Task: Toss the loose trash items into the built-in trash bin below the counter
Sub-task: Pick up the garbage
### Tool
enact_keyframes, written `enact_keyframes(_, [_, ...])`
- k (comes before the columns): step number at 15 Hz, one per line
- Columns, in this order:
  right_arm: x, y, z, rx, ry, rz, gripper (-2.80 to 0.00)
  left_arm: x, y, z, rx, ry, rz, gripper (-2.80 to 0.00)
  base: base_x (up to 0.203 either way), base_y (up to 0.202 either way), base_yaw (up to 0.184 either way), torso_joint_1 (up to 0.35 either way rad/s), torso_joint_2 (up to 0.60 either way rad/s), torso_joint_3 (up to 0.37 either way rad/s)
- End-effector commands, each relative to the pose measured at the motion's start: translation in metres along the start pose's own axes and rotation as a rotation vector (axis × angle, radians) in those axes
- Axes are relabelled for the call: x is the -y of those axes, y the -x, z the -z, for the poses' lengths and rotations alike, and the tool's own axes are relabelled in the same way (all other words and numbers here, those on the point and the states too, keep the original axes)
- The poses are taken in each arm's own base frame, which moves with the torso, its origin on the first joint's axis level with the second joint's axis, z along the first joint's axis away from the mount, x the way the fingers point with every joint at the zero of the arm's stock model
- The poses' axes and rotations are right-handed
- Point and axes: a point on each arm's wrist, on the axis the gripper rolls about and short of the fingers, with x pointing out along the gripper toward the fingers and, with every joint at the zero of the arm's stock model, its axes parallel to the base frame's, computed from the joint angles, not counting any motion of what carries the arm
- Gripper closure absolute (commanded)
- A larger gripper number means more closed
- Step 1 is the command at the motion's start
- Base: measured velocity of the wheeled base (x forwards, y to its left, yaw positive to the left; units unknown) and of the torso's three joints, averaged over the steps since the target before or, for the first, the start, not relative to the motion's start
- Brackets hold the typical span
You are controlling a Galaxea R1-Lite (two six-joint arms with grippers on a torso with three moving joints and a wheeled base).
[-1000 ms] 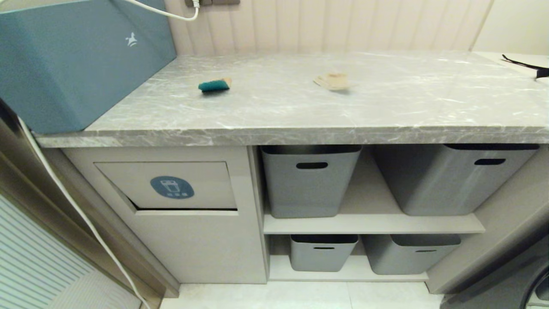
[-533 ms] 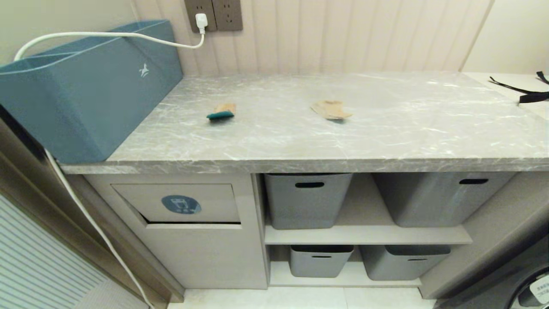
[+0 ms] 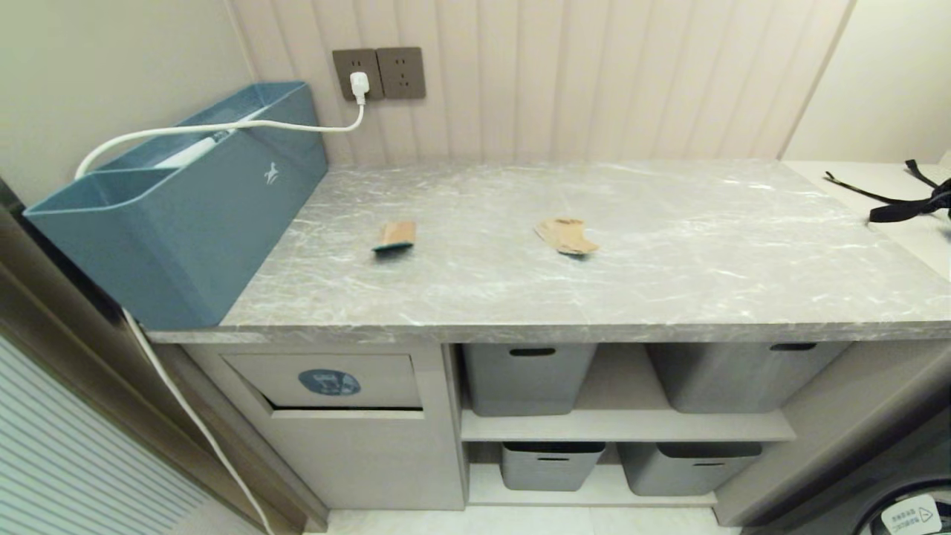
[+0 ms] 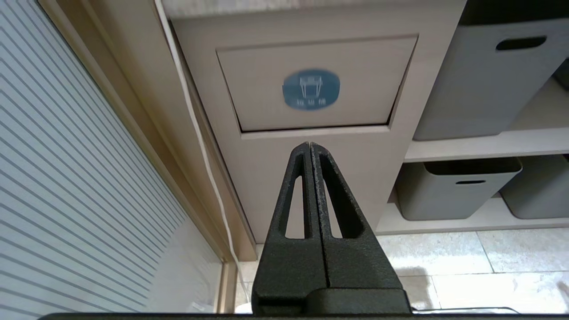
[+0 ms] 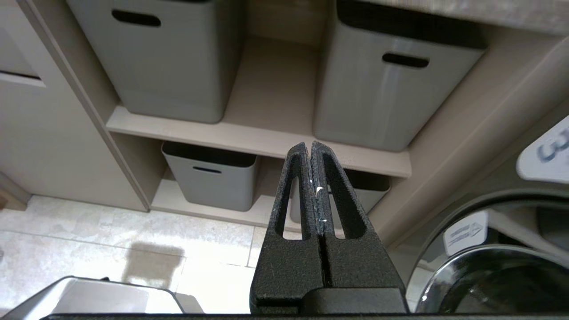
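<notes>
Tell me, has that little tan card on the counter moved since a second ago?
No. The tan card keeps its place between the teal box and cardboard scrap; only the camera rose.

Soft, even indoor light; faint sheen on the counter (image 3: 669, 245), edges slightly bowed.

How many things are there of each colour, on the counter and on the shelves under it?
Grey plastic baskets: 4
Teal-blue big box: 1
Tan card piece with teal underside: 1
Brown crumpled cardboard scrap: 1
Black strap: 1
Total: 8
</notes>
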Motion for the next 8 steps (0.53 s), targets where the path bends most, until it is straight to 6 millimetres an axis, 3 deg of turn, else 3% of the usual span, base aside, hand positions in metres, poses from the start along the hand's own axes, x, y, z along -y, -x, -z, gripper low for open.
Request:
enact_keyframes(1, [0.000, 0.000, 0.000, -0.001, 0.000, -0.001, 0.00, 0.000, 0.000, 0.000, 0.000, -0.001, 0.000, 0.00, 0.000, 0.000, 0.000, 0.262, -0.55, -0.298])
enact_keyframes(5, [0.000, 0.000, 0.000, -0.001, -0.001, -0.001, 0.00, 0.000, 0.000, 0.000, 0.000, -0.001, 0.000, 0.00, 0.000, 0.000, 0.000, 0.267, -0.57, -0.306])
enact_keyframes(8, [0.000, 0.000, 0.000, 0.002, -0.008, -0.001, 0.00, 0.000, 0.003, -0.014, 0.061, -0.047, 0.034, 0.00, 0.000, 0.000, 0.000, 0.131, -0.26, -0.133])
